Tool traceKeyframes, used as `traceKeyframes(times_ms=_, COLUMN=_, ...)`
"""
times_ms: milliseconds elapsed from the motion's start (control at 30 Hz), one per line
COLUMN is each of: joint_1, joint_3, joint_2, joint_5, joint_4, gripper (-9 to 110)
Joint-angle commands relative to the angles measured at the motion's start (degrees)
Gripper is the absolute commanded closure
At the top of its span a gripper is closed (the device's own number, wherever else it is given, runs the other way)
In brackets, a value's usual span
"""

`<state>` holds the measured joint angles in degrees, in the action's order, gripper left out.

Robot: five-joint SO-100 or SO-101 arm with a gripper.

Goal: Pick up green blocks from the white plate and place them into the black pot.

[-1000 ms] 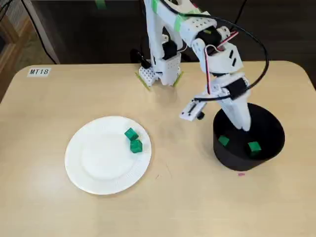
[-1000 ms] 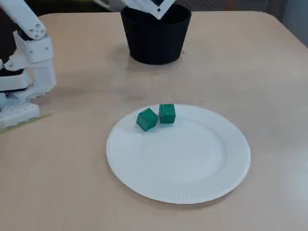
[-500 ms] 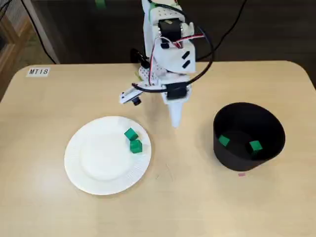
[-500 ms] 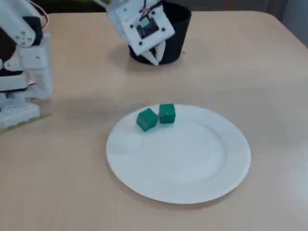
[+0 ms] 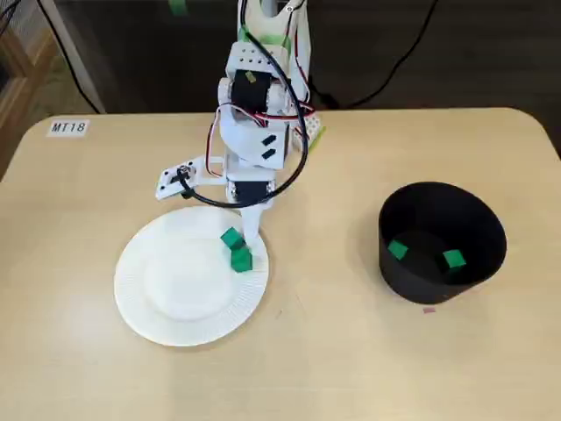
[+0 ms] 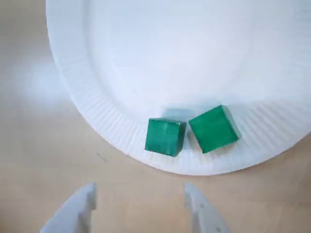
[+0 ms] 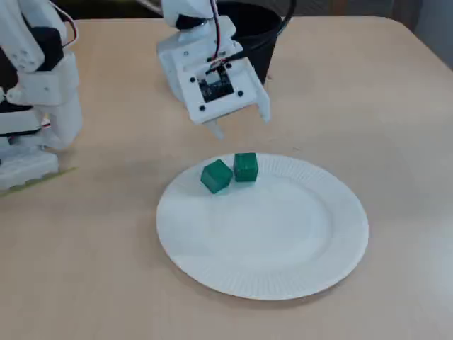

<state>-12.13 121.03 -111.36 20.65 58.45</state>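
Swinging away from the black pot (image 5: 412, 285), our arm (image 5: 254, 132) now hangs over the white plate (image 5: 140, 298) in a fixed view, its tip beside the green blocks (image 5: 241, 260) near the right rim. In the wrist view we see the jaws apart and empty, over bare desk (image 6: 29, 160) just short of that rim. In a fixed view, the plate (image 7: 283, 283) lies bare toward us.
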Motion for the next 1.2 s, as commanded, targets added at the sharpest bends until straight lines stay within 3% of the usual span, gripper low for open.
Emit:
traceKeyframes(times_ms=0, joint_1=-0.8, joint_3=-3.3, joint_2=1.3, joint_5=0.4, joint_4=0.6, gripper=73)
traceKeyframes(times_ms=400, joint_1=-2.0, joint_3=-12.1, joint_2=13.4, joint_5=1.7, joint_4=6.6, gripper=74)
traceKeyframes(times_ms=800, joint_1=-1.9, joint_3=-14.9, joint_2=19.2, joint_5=1.2, joint_4=3.3, gripper=76)
traceKeyframes(times_ms=1000, joint_1=-3.1, joint_3=-15.0, joint_2=21.2, joint_5=-0.4, joint_4=-1.0, gripper=87)
traceKeyframes(times_ms=1167, joint_1=-4.6, joint_3=-15.5, joint_2=24.5, joint_5=-1.2, joint_4=-3.4, gripper=103)
